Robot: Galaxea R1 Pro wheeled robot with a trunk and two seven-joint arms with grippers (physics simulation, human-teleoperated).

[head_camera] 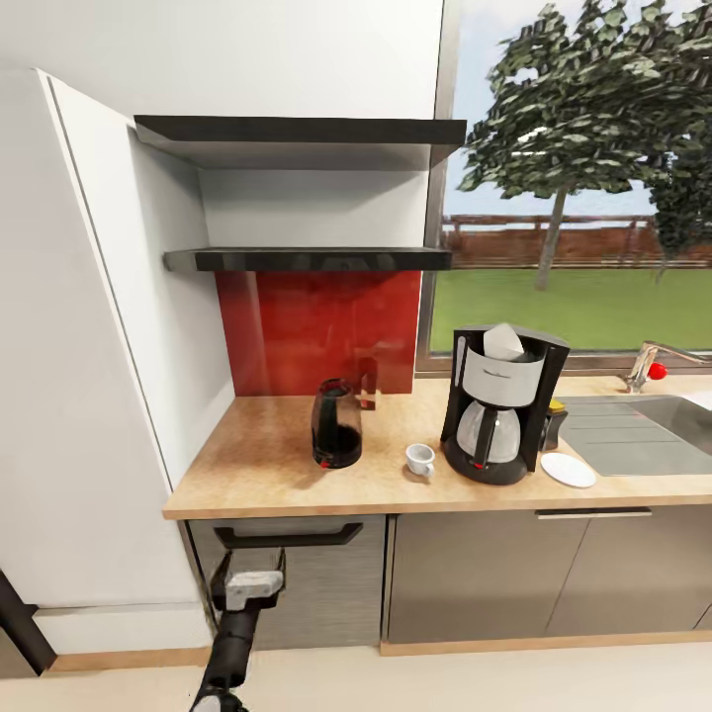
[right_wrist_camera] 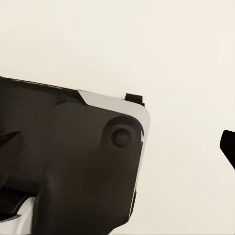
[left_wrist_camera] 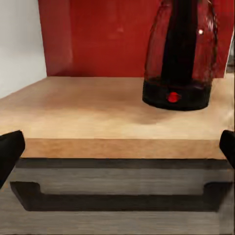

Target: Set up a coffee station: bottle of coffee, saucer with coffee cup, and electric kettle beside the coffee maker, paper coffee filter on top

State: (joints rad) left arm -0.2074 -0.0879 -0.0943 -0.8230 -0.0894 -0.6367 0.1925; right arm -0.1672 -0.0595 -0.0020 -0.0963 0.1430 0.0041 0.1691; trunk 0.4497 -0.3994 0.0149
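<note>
On the kitchen countertop (head_camera: pixel 257 465) the black coffee maker (head_camera: pixel 499 410) stands with the white paper coffee filter (head_camera: pixel 504 341) on its top. The bottle of coffee (head_camera: pixel 555 422), yellow-capped, is tucked just behind its right side. The white saucer (head_camera: pixel 568 469) lies bare at its front right, and the coffee cup (head_camera: pixel 420 459) sits on the wood at its left. Further left is the electric kettle (head_camera: pixel 336 425) (left_wrist_camera: pixel 178 58). My left gripper (head_camera: pixel 252 581) (left_wrist_camera: pixel 117 152) is open, below the counter's front edge, facing the kettle. My right gripper (right_wrist_camera: pixel 117 147) is open over the floor.
A steel sink (head_camera: pixel 643 430) with a tap (head_camera: pixel 648 364) is inset at the right. The lower kitchen shelf (head_camera: pixel 307 259) over the red panel carries nothing. A drawer with a dark handle (head_camera: pixel 287 537) (left_wrist_camera: pixel 117 200) faces my left gripper. A white wall closes the left side.
</note>
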